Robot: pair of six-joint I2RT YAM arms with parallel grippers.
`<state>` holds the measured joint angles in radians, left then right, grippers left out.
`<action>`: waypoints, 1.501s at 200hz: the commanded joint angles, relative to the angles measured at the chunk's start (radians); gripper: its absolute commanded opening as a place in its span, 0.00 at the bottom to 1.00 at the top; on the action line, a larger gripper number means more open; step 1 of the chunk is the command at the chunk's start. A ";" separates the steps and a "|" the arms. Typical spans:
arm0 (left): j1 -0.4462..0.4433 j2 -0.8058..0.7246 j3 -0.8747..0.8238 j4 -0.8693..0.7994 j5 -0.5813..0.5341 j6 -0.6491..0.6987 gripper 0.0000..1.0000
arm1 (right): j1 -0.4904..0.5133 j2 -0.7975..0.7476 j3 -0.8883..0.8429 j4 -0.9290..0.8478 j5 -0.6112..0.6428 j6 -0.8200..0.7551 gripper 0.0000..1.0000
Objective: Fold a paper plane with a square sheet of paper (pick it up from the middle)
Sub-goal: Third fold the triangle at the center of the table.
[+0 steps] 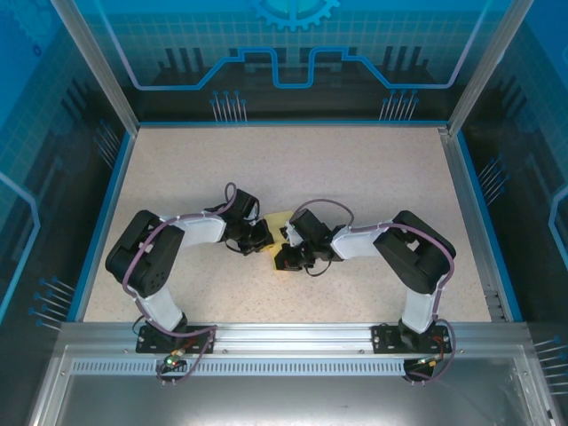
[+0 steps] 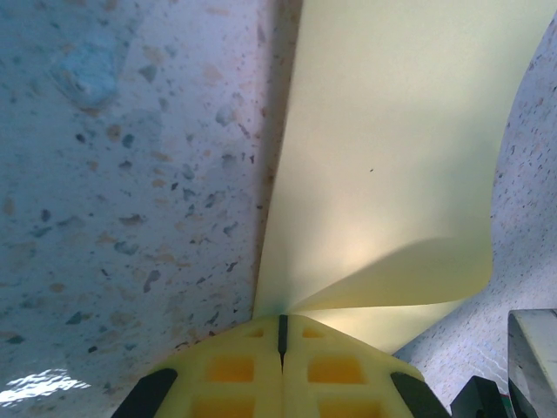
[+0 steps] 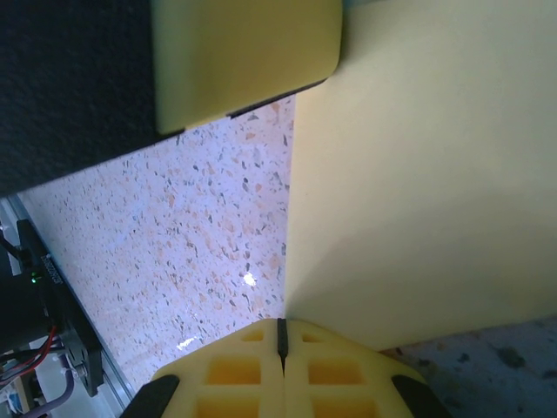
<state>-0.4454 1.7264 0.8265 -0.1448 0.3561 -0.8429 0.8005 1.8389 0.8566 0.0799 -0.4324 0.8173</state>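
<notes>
Left pincer point(image 2: 280, 326), right pincer point(image 3: 280, 331) seemingly clamp sheet point(image 2: 392, 174) edges; table point(image 1: 355, 169) roomy.

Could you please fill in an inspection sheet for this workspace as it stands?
Surface: speckled beige table.
Job's things: square sheet of paper, pale yellow, partly folded with one flap curling up, lying between the two arms.
Clutter: nothing seen.
Grippers: left gripper and right gripper are both shut, each pinching the sheet.
Cables: purple cables run along both arms, clear of the paper.
Surroundings: blue panels on three sides; metal rail at the near edge.
</notes>
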 commanded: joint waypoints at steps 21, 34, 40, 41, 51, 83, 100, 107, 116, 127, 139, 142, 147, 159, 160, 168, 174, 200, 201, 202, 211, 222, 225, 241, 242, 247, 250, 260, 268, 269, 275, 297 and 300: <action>-0.010 0.034 -0.034 -0.067 -0.066 -0.005 0.00 | 0.033 -0.005 0.007 -0.074 -0.022 -0.056 0.00; -0.010 0.035 -0.033 -0.068 -0.066 -0.008 0.00 | 0.037 0.000 0.004 -0.081 -0.015 -0.058 0.00; -0.010 0.036 -0.033 -0.067 -0.066 -0.007 0.00 | 0.037 0.000 0.001 -0.077 -0.017 -0.058 0.00; -0.010 0.036 -0.033 -0.067 -0.067 -0.007 0.00 | 0.038 0.000 0.000 -0.077 -0.017 -0.058 0.00; -0.009 0.036 -0.033 -0.067 -0.067 -0.007 0.00 | 0.042 -0.007 -0.007 -0.068 -0.017 -0.056 0.00; -0.010 0.036 -0.033 -0.070 -0.067 -0.007 0.00 | 0.044 -0.071 -0.017 -0.060 0.005 -0.067 0.00; -0.010 0.034 -0.032 -0.070 -0.068 -0.006 0.00 | 0.044 -0.076 0.002 -0.095 0.021 -0.084 0.00; -0.010 0.034 -0.031 -0.071 -0.067 -0.006 0.00 | 0.046 -0.074 0.004 -0.105 0.025 -0.087 0.00; -0.010 0.035 -0.030 -0.072 -0.068 -0.006 0.00 | 0.048 -0.072 0.005 -0.106 0.030 -0.086 0.00; -0.010 0.035 -0.030 -0.073 -0.068 -0.004 0.00 | 0.045 -0.076 0.005 -0.106 0.037 -0.080 0.00; -0.010 0.035 -0.030 -0.073 -0.068 -0.004 0.00 | 0.043 -0.084 0.005 -0.092 0.054 -0.068 0.00; -0.010 0.035 -0.030 -0.073 -0.068 -0.004 0.00 | 0.041 -0.086 0.008 -0.088 0.056 -0.066 0.00; -0.009 0.035 -0.029 -0.073 -0.068 -0.004 0.00 | 0.041 -0.084 0.014 -0.086 0.057 -0.065 0.00; -0.010 0.035 -0.030 -0.073 -0.067 -0.006 0.00 | 0.043 -0.066 0.031 -0.091 0.056 -0.067 0.00; -0.011 0.035 -0.029 -0.074 -0.066 -0.006 0.00 | 0.043 -0.063 0.039 -0.091 0.055 -0.067 0.00; -0.010 0.034 -0.030 -0.075 -0.066 -0.005 0.00 | 0.045 -0.042 0.058 -0.088 0.041 -0.068 0.00; -0.010 0.034 -0.028 -0.075 -0.066 -0.006 0.00 | 0.050 -0.029 0.065 -0.086 0.033 -0.067 0.00; -0.011 0.032 -0.027 -0.075 -0.066 -0.005 0.00 | 0.063 0.003 0.083 -0.088 0.042 -0.063 0.00; -0.010 0.033 -0.027 -0.075 -0.066 -0.005 0.00 | 0.063 0.004 0.084 -0.088 0.043 -0.062 0.00; -0.010 0.032 -0.026 -0.075 -0.066 -0.005 0.00 | 0.063 0.005 0.084 -0.089 0.044 -0.061 0.00; -0.010 0.033 -0.027 -0.075 -0.066 -0.005 0.00 | 0.063 0.012 0.083 -0.090 0.052 -0.058 0.00; -0.010 0.031 -0.028 -0.075 -0.066 -0.005 0.00 | 0.062 0.022 0.079 -0.095 0.062 -0.053 0.00; -0.011 0.031 -0.028 -0.074 -0.066 -0.006 0.00 | 0.062 0.024 0.077 -0.095 0.065 -0.052 0.00; -0.010 0.032 -0.029 -0.075 -0.065 -0.006 0.00 | 0.063 0.038 0.066 -0.094 0.063 -0.051 0.00; -0.010 0.032 -0.029 -0.075 -0.066 -0.006 0.00 | 0.063 0.039 0.066 -0.094 0.063 -0.050 0.00; -0.010 0.032 -0.029 -0.075 -0.066 -0.004 0.00 | 0.062 0.043 0.063 -0.092 0.060 -0.049 0.00; -0.010 0.030 -0.028 -0.075 -0.066 -0.005 0.00 | 0.062 0.045 0.061 -0.091 0.057 -0.049 0.00; -0.009 0.032 -0.028 -0.074 -0.068 -0.004 0.00 | 0.062 0.052 0.059 -0.092 0.051 -0.047 0.00; -0.010 0.031 -0.030 -0.075 -0.068 -0.004 0.00 | 0.061 0.049 0.059 -0.092 0.045 -0.048 0.00; -0.010 0.031 -0.030 -0.075 -0.069 -0.004 0.00 | 0.061 0.048 0.059 -0.091 0.045 -0.048 0.00; -0.010 0.031 -0.029 -0.075 -0.069 -0.004 0.00 | 0.061 0.037 0.058 -0.090 0.040 -0.047 0.00; -0.010 0.031 -0.029 -0.077 -0.071 -0.005 0.00 | 0.034 -0.047 0.039 -0.068 0.040 -0.037 0.00; -0.011 0.032 -0.029 -0.076 -0.070 -0.004 0.00 | 0.029 -0.061 0.037 -0.065 0.042 -0.037 0.00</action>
<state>-0.4465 1.7264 0.8265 -0.1448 0.3538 -0.8429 0.8440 1.8568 0.9203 0.0101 -0.3824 0.7658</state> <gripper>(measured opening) 0.071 0.039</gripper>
